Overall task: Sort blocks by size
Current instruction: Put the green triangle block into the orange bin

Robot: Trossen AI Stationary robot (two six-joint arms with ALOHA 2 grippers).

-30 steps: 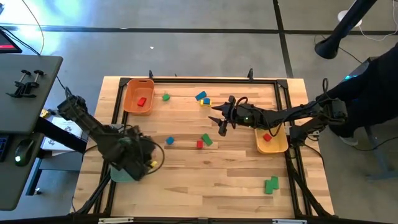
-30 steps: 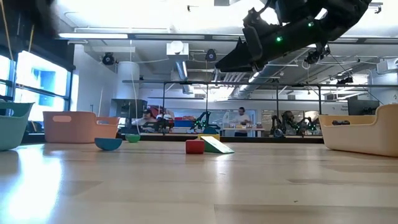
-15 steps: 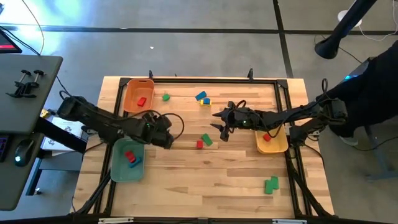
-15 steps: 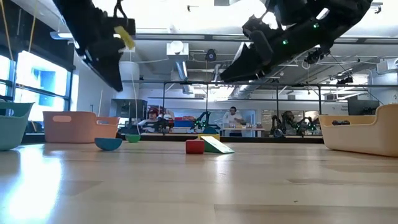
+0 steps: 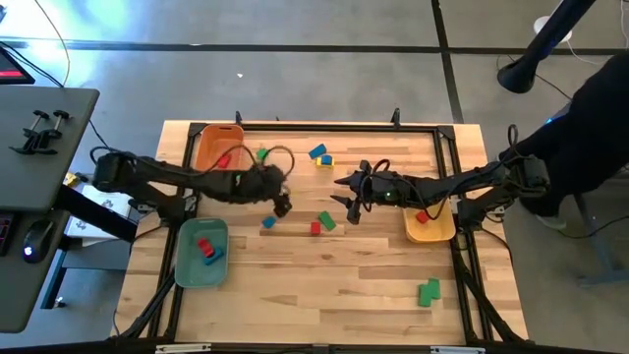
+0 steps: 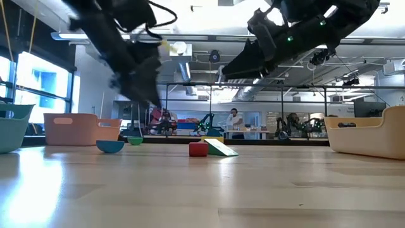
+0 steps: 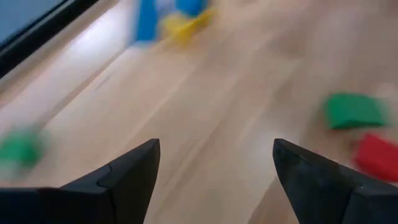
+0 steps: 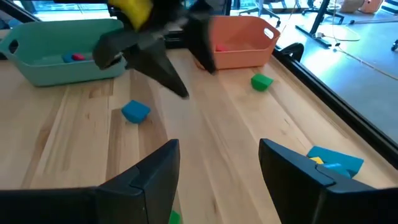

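Having swung from teal tray (image 5: 187,265) toward centre, left pincer (image 5: 282,204) apart, empty

You get bright, even overhead light and soft shadows on the desk (image 5: 324,275). Your left wrist view is motion-blurred; ceiling lights glare in the low view.

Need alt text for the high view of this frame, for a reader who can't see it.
Overhead, the left claw hangs open above a small blue block mid-table, while the right claw hangs open near a red block and a green block. Orange tray, teal tray and yellow tray each hold blocks.
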